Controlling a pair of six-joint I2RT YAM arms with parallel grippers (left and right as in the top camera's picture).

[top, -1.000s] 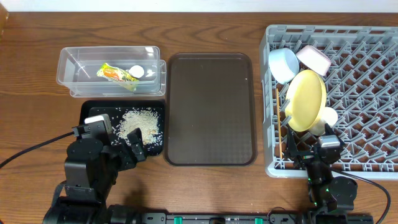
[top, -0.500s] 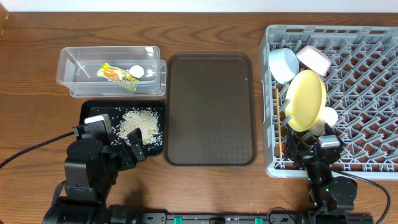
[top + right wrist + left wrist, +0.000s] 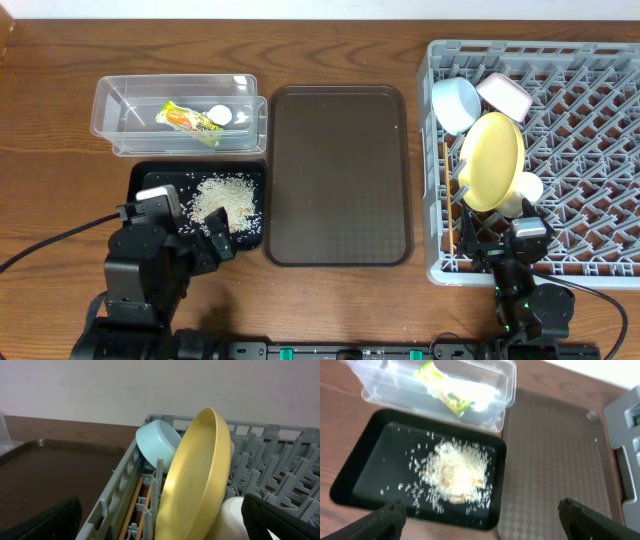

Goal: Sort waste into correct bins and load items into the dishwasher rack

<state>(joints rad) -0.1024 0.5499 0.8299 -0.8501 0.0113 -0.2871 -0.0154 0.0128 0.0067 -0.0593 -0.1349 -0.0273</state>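
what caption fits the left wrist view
Rice heaped in the black tray, wrapper in the clear tub behind.

No legible text, brand, number or sign. Printing on the green-white-orange wrapper (image 3: pixel 187 119) in the clear tub (image 3: pixel 122 112) is too small to read.

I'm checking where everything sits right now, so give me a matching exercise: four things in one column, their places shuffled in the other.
1 wrapper
2 rice grains
3 yellow plate
4 brown serving tray

A on edge in the grey rack
B in the clear tub
C lying between tub and rack
D in the black tray

Pairs: 1-B, 2-D, 3-A, 4-C
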